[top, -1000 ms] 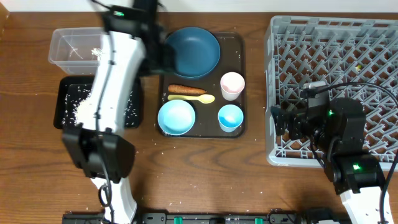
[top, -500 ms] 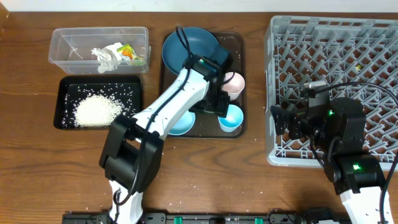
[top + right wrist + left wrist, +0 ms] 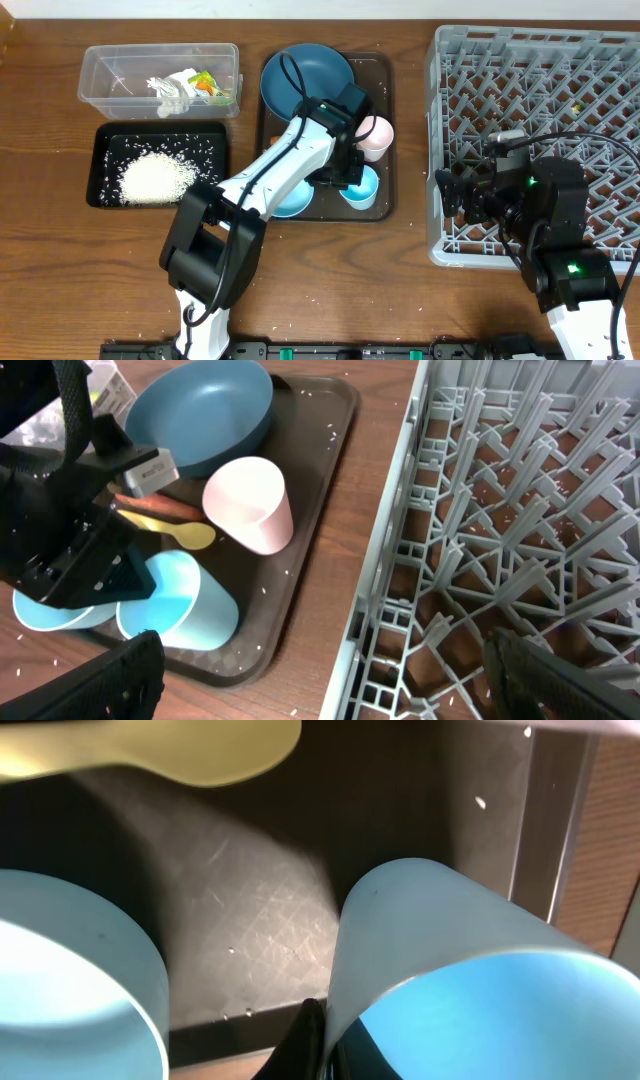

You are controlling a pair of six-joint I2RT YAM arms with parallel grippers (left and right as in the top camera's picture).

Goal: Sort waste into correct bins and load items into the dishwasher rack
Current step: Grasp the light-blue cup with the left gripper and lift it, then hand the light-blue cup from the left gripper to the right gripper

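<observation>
My left gripper (image 3: pixel 345 180) is shut on the rim of the small light blue cup (image 3: pixel 364 190) at the front right of the brown serving tray (image 3: pixel 385 85). In the left wrist view one black finger (image 3: pixel 308 1035) presses the cup's (image 3: pixel 450 950) outer wall and the other is inside. The light blue bowl (image 3: pixel 285 198) stands just left, the pink cup (image 3: pixel 378 135) behind. The pale yellow spoon (image 3: pixel 190 537) and orange carrot (image 3: pixel 165 507) lie under my left arm. The dark blue plate (image 3: pixel 300 80) sits at the tray's back. My right gripper (image 3: pixel 325 675) hangs open over the grey dishwasher rack's (image 3: pixel 540 120) left edge.
A clear tub (image 3: pixel 100 70) at the back left holds crumpled tissue (image 3: pixel 168 92) and a green-yellow wrapper (image 3: pixel 206 85). In front of it a black tray (image 3: pixel 100 140) holds a heap of white rice (image 3: pixel 150 180). Stray grains dot the table and the rack floor.
My left arm swung from the tub side over to the serving tray, and its jaws closed on the small light blue cup's rim. The right arm has not moved.
</observation>
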